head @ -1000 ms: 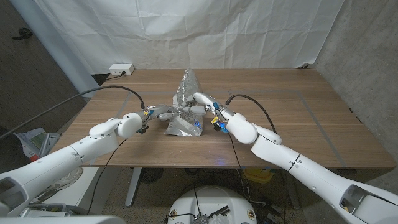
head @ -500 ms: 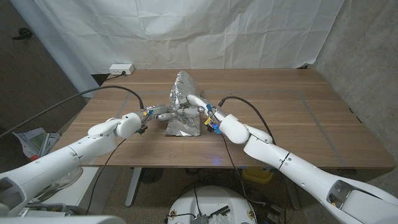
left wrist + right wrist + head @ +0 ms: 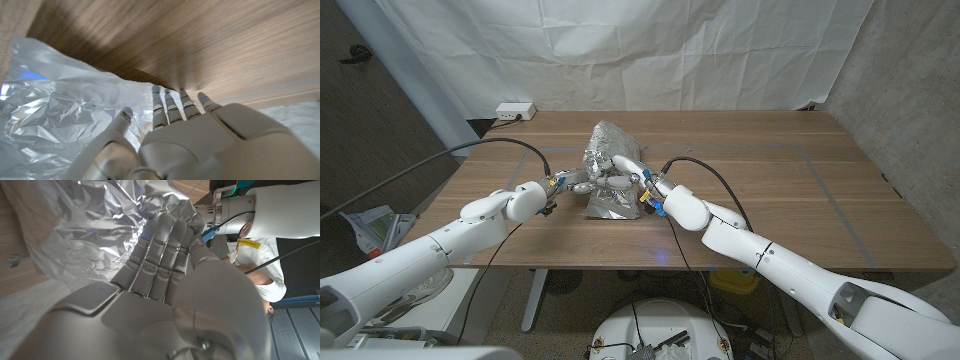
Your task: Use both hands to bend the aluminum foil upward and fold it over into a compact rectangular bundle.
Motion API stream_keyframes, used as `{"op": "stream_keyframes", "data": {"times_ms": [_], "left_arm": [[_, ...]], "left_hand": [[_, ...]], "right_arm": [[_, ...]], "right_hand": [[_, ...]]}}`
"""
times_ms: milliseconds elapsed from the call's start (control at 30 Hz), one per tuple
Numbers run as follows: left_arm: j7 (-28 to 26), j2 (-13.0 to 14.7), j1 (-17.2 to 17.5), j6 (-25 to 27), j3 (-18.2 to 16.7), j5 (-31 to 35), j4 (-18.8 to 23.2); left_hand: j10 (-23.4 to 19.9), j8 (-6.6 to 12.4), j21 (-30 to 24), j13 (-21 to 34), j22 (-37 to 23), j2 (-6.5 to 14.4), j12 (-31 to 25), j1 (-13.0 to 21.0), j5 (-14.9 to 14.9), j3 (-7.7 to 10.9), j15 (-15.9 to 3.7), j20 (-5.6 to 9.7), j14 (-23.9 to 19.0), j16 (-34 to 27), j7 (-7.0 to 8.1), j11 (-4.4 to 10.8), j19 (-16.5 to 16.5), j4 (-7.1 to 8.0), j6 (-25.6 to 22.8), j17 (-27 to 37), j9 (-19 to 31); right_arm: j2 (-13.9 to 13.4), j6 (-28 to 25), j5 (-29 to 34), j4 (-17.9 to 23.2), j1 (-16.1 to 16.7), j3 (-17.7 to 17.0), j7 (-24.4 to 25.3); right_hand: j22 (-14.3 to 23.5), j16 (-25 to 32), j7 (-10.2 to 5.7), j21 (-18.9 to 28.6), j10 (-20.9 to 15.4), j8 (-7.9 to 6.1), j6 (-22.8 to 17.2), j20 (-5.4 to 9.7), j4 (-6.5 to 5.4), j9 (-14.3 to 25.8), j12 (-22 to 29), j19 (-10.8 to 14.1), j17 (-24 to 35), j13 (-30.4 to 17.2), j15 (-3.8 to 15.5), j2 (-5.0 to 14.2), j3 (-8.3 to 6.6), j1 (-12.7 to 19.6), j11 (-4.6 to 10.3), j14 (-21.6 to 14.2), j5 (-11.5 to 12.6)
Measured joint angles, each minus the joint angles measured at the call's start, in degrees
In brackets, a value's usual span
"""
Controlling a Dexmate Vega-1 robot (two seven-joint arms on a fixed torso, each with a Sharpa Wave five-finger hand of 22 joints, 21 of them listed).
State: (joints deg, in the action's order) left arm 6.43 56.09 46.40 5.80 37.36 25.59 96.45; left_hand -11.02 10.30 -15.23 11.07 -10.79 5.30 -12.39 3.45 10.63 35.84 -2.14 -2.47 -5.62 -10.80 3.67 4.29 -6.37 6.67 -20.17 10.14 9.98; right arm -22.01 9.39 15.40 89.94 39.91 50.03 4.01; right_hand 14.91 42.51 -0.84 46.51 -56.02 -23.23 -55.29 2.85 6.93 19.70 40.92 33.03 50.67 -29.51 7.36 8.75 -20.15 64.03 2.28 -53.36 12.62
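The aluminum foil (image 3: 607, 172) sits near the middle of the wooden table (image 3: 800, 190), well inside its edges; in the head view its far part stands bent up and curls over toward the near part, which lies flat on the wood. So the upward bend looks done and the fold-over is under way, by my judgement about half the job; what is left is to press the raised flap down onto the flat part and square the lump into a tight rectangle, since its outline is irregular and domed, not yet rectangular.

The left hand (image 3: 582, 182) reaches in at the foil's left side, fingers stretched onto the sheet; in the left wrist view its fingertips (image 3: 161, 102) press on the foil's edge where it meets the wood, and nothing is clasped. The right hand (image 3: 625, 176) comes in at the foil's right side, touching it; in the right wrist view its fingers (image 3: 159, 255) are bent and close together against the raised flap, pushing rather than gripping; whether any finger pinches foil behind it I cannot tell.

The foil is thin, bright and mirror-like, crinkled all over with fine creases and sharp facets; the table is matt brown with long straight grain; the hands are smooth, pale, hard-shelled.
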Motion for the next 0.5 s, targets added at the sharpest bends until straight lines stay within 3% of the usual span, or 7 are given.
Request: {"op": "stream_keyframes", "data": {"times_ms": [100,500], "left_arm": [[0.0,0.0,0.0,0.0,0.0,0.0,0.0],[-0.2,-0.1,0.1,0.2,0.0,-0.1,-0.1]], "left_hand": [[0.0,-0.02,0.0,0.0,0.0,0.0,0.0,0.0,0.0,0.07,0.00,0.00,0.0,0.0,0.00,0.00,0.0,0.07,0.0,0.0,0.0],[0.0,0.09,0.0,0.0,0.0,0.0,0.0,0.0,0.0,0.06,0.00,0.00,0.0,0.0,-0.02,0.00,0.0,0.06,0.0,0.0,0.0]], "right_arm": [[0.7,0.3,-0.1,-1.3,-0.7,0.5,0.0],[2.4,0.6,-0.9,-4.3,-2.4,1.7,-0.9]], "right_hand": [[-0.3,-0.4,-0.33,0.5,0.0,0.05,-0.1,-0.27,-0.23,-0.1,-0.1,-0.3,0.2,0.3,0.13,0.14,0.23,-0.6,1.23,0.1,0.0],[-1.1,-2.9,-0.71,1.8,1.0,0.10,-0.1,-0.81,-0.38,-0.6,-0.2,-0.8,-0.9,-0.2,0.09,0.34,0.40,-1.1,2.11,0.5,0.0]]}}
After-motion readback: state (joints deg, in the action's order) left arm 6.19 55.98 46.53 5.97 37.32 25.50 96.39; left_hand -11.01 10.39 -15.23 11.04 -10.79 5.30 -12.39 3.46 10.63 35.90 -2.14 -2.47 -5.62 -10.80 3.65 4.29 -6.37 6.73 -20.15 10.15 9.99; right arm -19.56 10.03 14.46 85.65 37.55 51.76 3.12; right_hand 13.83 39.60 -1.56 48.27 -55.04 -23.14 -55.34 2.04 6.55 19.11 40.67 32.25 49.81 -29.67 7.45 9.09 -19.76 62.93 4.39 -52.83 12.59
